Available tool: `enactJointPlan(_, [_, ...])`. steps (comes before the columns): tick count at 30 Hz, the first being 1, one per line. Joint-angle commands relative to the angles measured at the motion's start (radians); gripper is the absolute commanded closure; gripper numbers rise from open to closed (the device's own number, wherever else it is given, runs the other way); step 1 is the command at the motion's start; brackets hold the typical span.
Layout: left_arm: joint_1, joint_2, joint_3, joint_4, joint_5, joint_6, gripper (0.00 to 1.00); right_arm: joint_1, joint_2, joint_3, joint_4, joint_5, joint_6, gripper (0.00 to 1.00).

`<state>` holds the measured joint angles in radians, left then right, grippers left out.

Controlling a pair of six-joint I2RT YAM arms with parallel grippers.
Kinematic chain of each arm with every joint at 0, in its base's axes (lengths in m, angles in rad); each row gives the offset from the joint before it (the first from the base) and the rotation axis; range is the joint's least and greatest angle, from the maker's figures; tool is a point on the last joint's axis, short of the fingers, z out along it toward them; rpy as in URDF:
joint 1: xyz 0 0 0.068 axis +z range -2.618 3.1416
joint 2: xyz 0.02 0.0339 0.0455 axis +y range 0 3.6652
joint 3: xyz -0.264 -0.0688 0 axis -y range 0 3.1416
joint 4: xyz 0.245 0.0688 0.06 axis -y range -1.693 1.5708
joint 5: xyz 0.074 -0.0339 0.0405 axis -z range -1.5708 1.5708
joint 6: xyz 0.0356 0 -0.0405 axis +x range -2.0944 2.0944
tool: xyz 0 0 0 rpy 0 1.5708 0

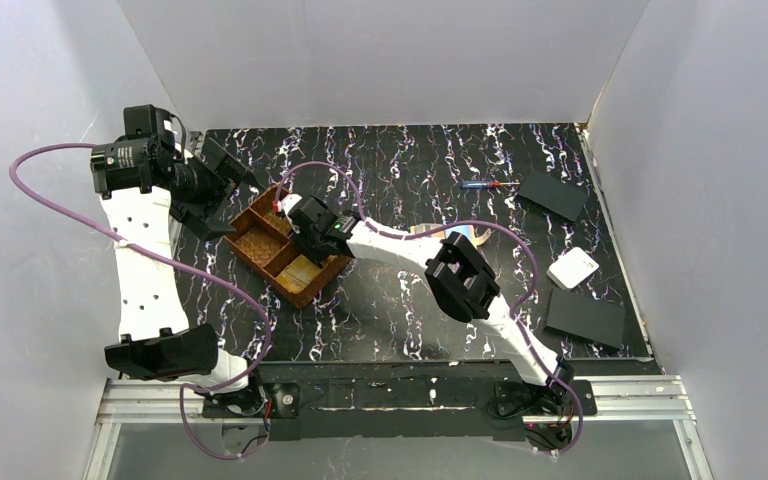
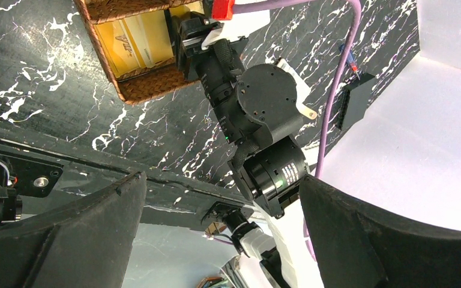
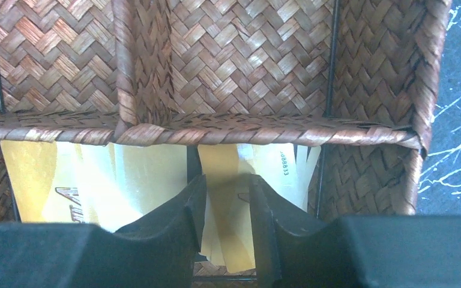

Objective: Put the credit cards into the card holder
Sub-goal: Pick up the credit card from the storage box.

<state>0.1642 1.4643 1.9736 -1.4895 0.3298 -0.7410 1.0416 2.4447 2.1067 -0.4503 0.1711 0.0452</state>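
Note:
Several tan and gold credit cards (image 1: pixel 300 270) (image 2: pixel 138 42) (image 3: pixel 126 174) lie overlapping in the near compartment of a brown woven tray (image 1: pixel 265 272) (image 3: pixel 264 137). My right gripper (image 1: pixel 305 245) (image 3: pixel 228 186) reaches down into that compartment. Its jaws stand a little apart, open, with a tan card showing in the gap between them. The cream card holder (image 1: pixel 428 231) (image 2: pixel 293 102) lies behind the right arm, mostly hidden, with a pale bluish card (image 1: pixel 463 234) beside it. My left gripper (image 1: pixel 228 195) (image 2: pixel 221 180) hangs wide open and holds nothing, above the table left of the tray.
Two black flat plates (image 1: pixel 552 195) (image 1: pixel 585 318) and a white square box (image 1: pixel 573 267) lie at the right. A small screwdriver (image 1: pixel 482 184) rests near the back. White walls enclose the table on three sides. The tray's far compartment (image 3: pixel 246 60) holds nothing.

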Motion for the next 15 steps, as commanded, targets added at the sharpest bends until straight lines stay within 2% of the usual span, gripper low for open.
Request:
enactJointPlan(1, [0.004,-0.025,-0.007,-0.080,0.007,0.013,0.02,-0.006,0.011,0.031,-0.101,0.074,-0.024,0.60])
enactJointPlan(12, [0.004,-0.026,-0.021,-0.092,-0.018,0.011,0.02,-0.006,-0.054,0.090,-0.071,0.167,-0.055,0.61])
enactJointPlan(15, [0.003,-0.034,-0.051,-0.104,-0.058,0.009,0.02,-0.007,-0.058,0.101,-0.061,0.196,-0.084,0.55])
